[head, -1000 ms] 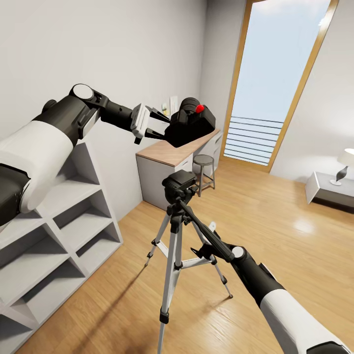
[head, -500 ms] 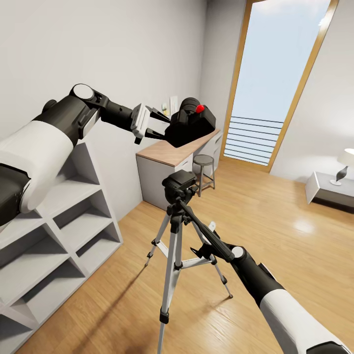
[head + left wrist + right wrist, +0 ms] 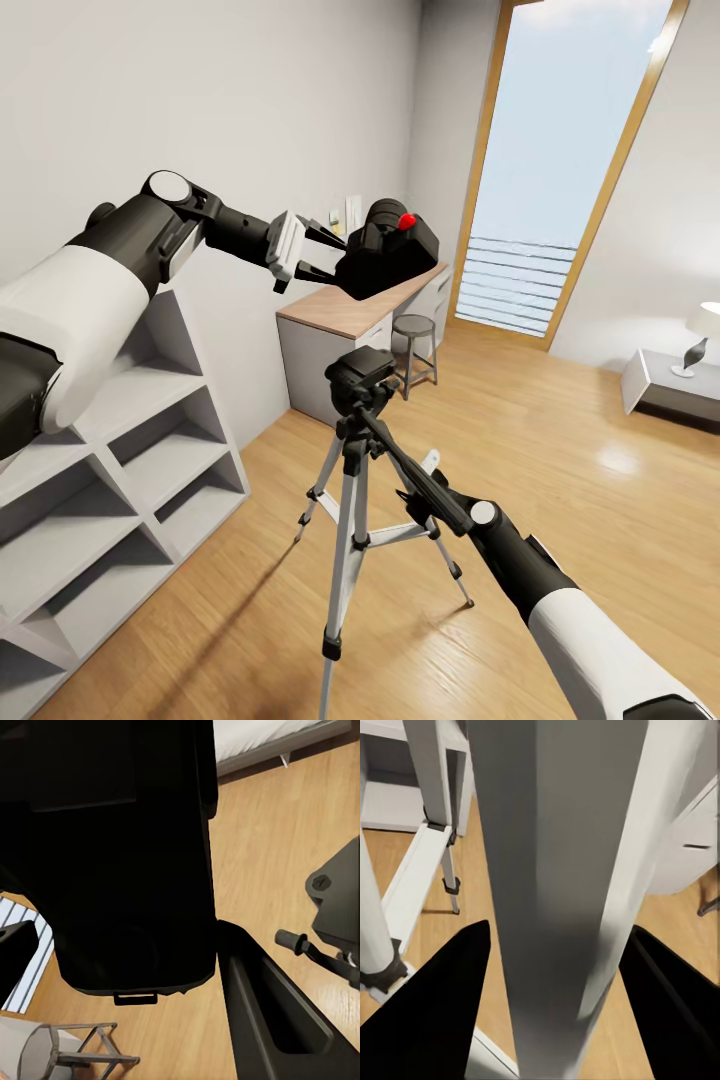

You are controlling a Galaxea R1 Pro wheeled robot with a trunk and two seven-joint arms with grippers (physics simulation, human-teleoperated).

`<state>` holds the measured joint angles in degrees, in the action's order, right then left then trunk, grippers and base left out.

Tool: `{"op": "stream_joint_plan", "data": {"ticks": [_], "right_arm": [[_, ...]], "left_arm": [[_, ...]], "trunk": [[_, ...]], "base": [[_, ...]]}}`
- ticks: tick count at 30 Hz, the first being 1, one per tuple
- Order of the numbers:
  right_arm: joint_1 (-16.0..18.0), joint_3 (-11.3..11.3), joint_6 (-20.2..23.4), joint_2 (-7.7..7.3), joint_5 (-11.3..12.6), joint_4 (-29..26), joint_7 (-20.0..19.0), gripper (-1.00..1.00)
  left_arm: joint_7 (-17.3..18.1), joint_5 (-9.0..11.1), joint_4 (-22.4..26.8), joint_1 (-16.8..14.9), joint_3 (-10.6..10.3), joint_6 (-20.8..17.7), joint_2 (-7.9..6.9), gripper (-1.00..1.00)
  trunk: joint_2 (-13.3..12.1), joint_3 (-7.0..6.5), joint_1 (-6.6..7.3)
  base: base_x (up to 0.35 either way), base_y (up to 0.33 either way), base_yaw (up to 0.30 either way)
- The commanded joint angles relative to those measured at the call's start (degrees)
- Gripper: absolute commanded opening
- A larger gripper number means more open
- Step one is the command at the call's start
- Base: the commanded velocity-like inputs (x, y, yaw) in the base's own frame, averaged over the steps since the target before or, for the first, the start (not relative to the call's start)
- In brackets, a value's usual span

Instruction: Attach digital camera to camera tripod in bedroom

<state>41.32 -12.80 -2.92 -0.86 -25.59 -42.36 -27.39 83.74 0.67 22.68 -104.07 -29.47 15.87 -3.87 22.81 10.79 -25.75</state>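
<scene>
Right arm: reaching forward from the lower right of the head view, its wrist ending at the tripod's long black pan handle [image 3: 418,477].
Right gripper [image 3: 556,967]: fingers [image 3: 427,1020] are sitting narrowly on either side of a silver-grey tripod leg in the right wrist view; whether they are pressing on it cannot be told.
Camera tripod [image 3: 352,470]: standing upright on the wood plank floor [image 3: 560,480], three legs spread, black head [image 3: 362,372] facing up with nothing mounted on it. In the left wrist view part of the head [image 3: 335,900] is showing beyond the camera.
Cube shelf [image 3: 120,450]: white, standing against the left wall, just beside the tripod's left side.
Left arm: stretching out from the left at upper height, forearm pointing toward the far table.
Left gripper [image 3: 322,250]: fingers [image 3: 318,232] are closing on the rear of the digital camera, holding it in the air.
Digital camera [image 3: 388,250]: being held above the tripod head and well apart from it, tilted, red button [image 3: 407,219] on top. In the left wrist view its black body [image 3: 124,855] is lying between the fingers [image 3: 277,1012].
Table [image 3: 350,305]: wood-topped, grey-fronted, standing against the left wall behind the tripod; the camera is hanging in front of it in the head view.
Stool [image 3: 415,345]: round, grey, standing just beside the table front.
Window [image 3: 555,170]: tall, wood-framed, sitting in the far wall.
Lamp [image 3: 700,335]: sitting on a low white unit [image 3: 665,385] at the far right.
</scene>
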Motion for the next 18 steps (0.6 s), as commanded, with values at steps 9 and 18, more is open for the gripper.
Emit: {"op": "stream_joint_plan", "data": {"ticks": [9, 18], "right_arm": [[0.0, -0.2, -0.3, -0.02, -0.6, 0.0, 0.5, -1.00], [-0.1, -0.2, -0.3, -0.06, -0.6, 0.0, 0.6, -1.00]], "left_arm": [[0.1, -0.1, 0.2, 0.0, -0.3, 0.7, -0.20, -1.00], [0.3, -0.1, 1.0, 0.2, -0.8, 0.8, -1.47, -1.00]], "trunk": [[0.1, 0.12, -0.04], [0.1, 0.12, -0.04]], "base": [[0.000, 0.000, 0.000], [0.000, 0.000, 0.000]]}}
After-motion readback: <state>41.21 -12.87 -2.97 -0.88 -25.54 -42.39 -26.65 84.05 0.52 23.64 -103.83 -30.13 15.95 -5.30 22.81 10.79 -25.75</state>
